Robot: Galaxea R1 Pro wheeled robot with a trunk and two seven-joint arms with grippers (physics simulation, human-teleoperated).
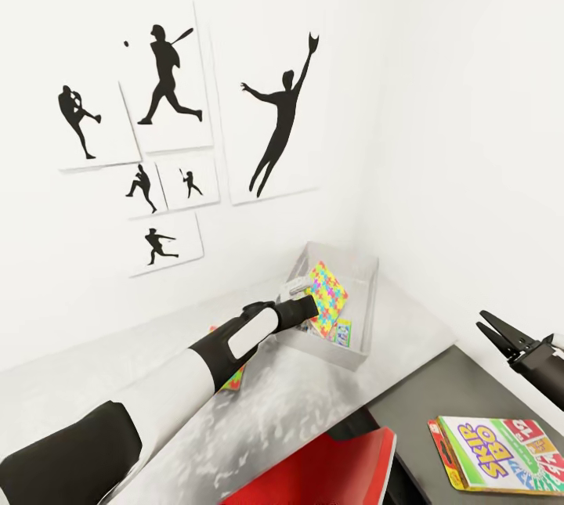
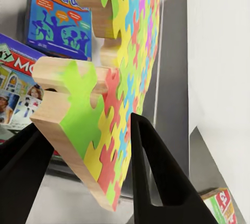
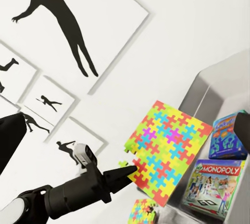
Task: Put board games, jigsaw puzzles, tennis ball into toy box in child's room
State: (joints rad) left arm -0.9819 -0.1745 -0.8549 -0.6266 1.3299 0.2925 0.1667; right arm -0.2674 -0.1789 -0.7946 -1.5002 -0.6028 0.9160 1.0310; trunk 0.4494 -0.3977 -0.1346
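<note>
Puzzle (image 3: 166,148) in left claw (image 2: 86,166) over toy box (image 1: 364,309)

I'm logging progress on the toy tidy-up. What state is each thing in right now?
Left gripper: shut on jigsaw puzzle.
Jigsaw puzzle: held tilted over the toy box.
Toy box: topless, holds game boxes.
Balderdash game: in the toy box.
Monopoly game: in the toy box.
Second jigsaw puzzle: lying on the table.
SKIP-BO game: flat on the dark wing.
Right gripper: open, empty.

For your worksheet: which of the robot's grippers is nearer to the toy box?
Left. The left gripper holds a jigsaw puzzle over the toy box. The right gripper hangs open, off to the side above the dark wing.
</note>
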